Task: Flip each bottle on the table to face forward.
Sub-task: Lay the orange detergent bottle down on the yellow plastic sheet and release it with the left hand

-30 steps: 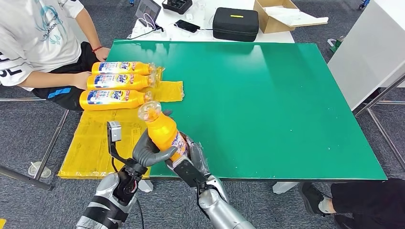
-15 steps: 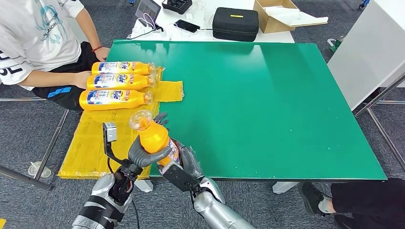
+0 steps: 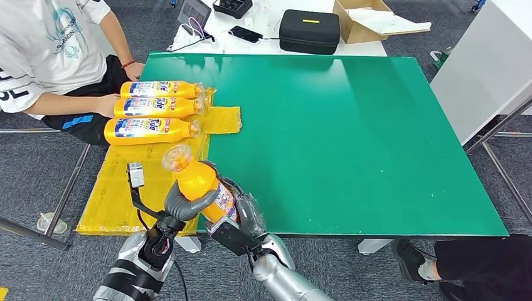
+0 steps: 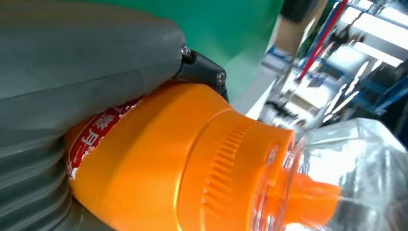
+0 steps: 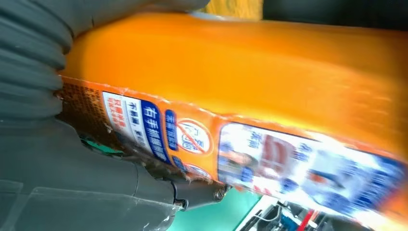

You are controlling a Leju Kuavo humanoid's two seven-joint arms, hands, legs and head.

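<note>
Head view shows both hands wrapped around one orange bottle (image 3: 199, 182), lifted off the near edge of the green table (image 3: 351, 144) and tilted, its clear cap (image 3: 176, 157) leaning up and toward the robot's left. The left hand (image 3: 188, 204) grips the shoulder of the bottle, fingers curled around it from below. The right hand (image 3: 241, 216) holds the lower body, where the label sits. Left wrist view confirms the thumb (image 4: 86, 53) pressed against the bottle's orange neck, close to the cap. Right wrist view shows the hand's grey fingers (image 5: 72, 163) against the labelled side of the bottle.

Three other bottles (image 3: 150, 106) lie side by side on the yellow sheet (image 3: 119, 182) at the table's far-left corner, labels up, caps pointing toward the green surface. A person (image 3: 50, 56) sits just beside them with a hand near the row.

The main risk looks like a slip. The bottle is smooth and rounded, and the left hand holds it near the tapering shoulder, so the grip may slide toward the cap if either hand loosens during the turn. Since the bottle hangs at the table's edge, partly over the floor, a drop could miss the table altogether. Twisting with both hands clamped could also scuff or tear the label. Setting it down too close to the row could knock the nearest bottle and roll it out of its facing.
</note>
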